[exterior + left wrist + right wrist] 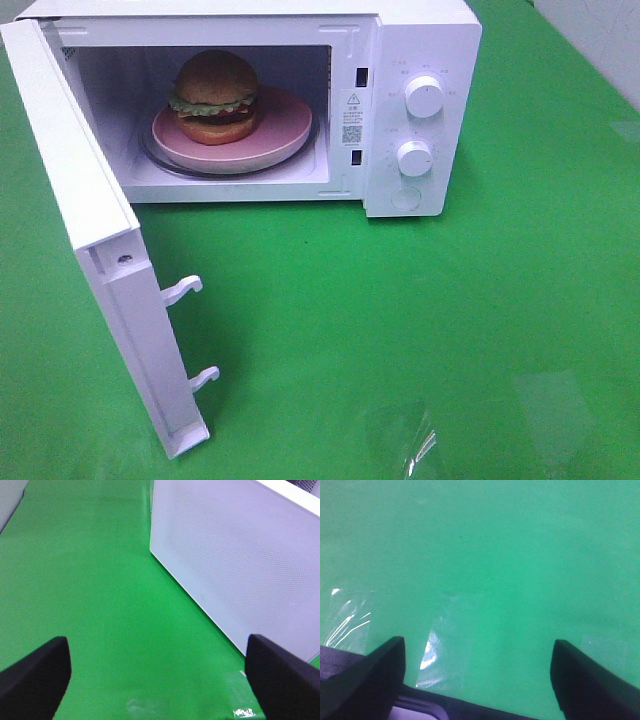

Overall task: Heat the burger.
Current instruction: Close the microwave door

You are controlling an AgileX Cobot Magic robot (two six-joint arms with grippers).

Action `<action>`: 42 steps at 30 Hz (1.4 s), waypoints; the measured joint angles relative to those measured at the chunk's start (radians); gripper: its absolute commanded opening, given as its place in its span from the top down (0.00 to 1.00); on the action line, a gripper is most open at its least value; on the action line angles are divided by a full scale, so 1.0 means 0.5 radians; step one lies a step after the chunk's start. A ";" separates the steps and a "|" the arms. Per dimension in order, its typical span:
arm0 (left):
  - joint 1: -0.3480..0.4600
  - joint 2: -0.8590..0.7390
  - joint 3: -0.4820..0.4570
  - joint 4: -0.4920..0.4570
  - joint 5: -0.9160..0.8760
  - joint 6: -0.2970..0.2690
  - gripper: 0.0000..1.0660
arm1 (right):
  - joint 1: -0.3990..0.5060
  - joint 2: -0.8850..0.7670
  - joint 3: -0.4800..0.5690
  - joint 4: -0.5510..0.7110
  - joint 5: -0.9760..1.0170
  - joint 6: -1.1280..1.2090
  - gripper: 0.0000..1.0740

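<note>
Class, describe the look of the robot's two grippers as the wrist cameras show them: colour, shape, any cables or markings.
Left gripper: two matte black jaws, wedge-shaped with blunt angled tips, no markings or cables showing. Right gripper: the same black wedge jaws, joined by a dark bar at their base. The arms themselves are out of every view.

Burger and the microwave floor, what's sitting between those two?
A pink plate carries the burger, and the rim of a glass turntable shows under the plate. Only the exterior high view shows this.
</note>
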 measured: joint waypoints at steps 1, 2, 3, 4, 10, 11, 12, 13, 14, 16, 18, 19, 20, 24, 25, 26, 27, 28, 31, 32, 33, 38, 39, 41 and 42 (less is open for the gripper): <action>0.000 0.000 0.000 0.000 0.000 0.000 0.19 | 0.000 0.000 0.000 0.000 0.000 0.000 0.29; 0.000 0.000 0.000 0.000 0.000 0.000 0.19 | 0.000 -0.122 0.044 0.002 0.014 -0.002 0.29; 0.000 0.000 0.000 0.000 0.000 0.000 0.19 | 0.000 -0.122 0.044 0.002 0.014 -0.002 0.29; 0.000 0.000 0.000 0.000 0.000 0.000 0.19 | 0.000 -0.236 0.084 0.002 0.032 -0.008 0.29; 0.000 0.000 0.000 0.000 0.000 0.000 0.19 | 0.000 -0.480 0.184 0.002 0.076 -0.018 0.29; 0.000 0.000 0.000 0.000 0.000 0.000 0.19 | -0.004 -0.586 0.230 0.002 0.088 -0.018 0.29; 0.000 0.000 0.000 0.000 0.000 0.000 0.19 | -0.004 -0.586 0.230 0.002 0.088 -0.018 0.29; 0.000 0.000 0.000 0.000 0.000 0.000 0.19 | -0.030 -0.676 0.274 0.002 0.090 -0.018 0.29; 0.000 0.000 0.000 0.000 0.000 0.000 0.19 | -0.042 -0.716 0.298 0.002 0.090 -0.018 0.29; 0.000 0.000 0.000 0.000 0.000 0.000 0.19 | -0.068 -0.806 0.332 0.004 0.080 -0.018 0.29; 0.000 0.000 0.000 0.000 0.000 0.000 0.19 | -0.108 -0.902 0.348 0.010 0.056 -0.018 0.29; 0.000 0.000 0.000 0.000 0.000 0.000 0.19 | -0.108 -0.902 0.348 0.010 0.056 -0.018 0.29; 0.000 0.000 0.000 0.000 0.000 0.000 0.19 | -0.148 -0.996 0.348 0.014 0.040 -0.018 0.29; 0.000 0.000 0.000 0.000 0.000 0.000 0.19 | -0.214 -1.152 0.376 0.016 0.004 -0.018 0.29; 0.000 0.000 0.000 0.000 0.000 0.000 0.19 | -0.220 -1.178 0.384 0.016 0.000 -0.018 0.29; 0.000 0.000 0.000 0.000 0.000 0.000 0.19 | -0.220 -1.178 0.384 0.016 0.000 -0.018 0.29; 0.000 0.000 0.000 0.000 0.000 0.000 0.19 | -0.228 -1.238 0.382 0.016 -0.002 -0.018 0.29; 0.000 0.000 0.000 0.000 0.000 0.000 0.19 | -0.228 -1.238 0.382 0.016 -0.002 -0.018 0.29; 0.000 0.000 0.000 0.000 0.000 0.000 0.19 | -0.270 -1.352 0.382 0.016 -0.004 -0.018 0.29; 0.000 0.000 0.000 0.000 0.000 0.000 0.19 | -0.284 -1.390 0.382 0.016 -0.004 -0.018 0.29; 0.000 0.000 0.000 0.000 0.000 0.000 0.19 | -0.284 -1.390 0.382 0.016 -0.004 -0.018 0.29; 0.000 0.000 0.000 0.000 0.000 0.000 0.19 | -0.340 -1.442 0.382 0.016 -0.002 -0.018 0.29; 0.000 0.000 0.000 0.000 0.000 0.000 0.19 | -0.342 -1.442 0.382 0.016 -0.002 -0.018 0.29; 0.000 0.000 0.000 0.000 0.000 0.000 0.19 | -0.342 -1.442 0.382 0.016 -0.002 -0.018 0.29; 0.000 0.000 0.000 0.000 0.000 0.000 0.19 | -0.342 -1.442 0.382 0.016 -0.002 -0.018 0.29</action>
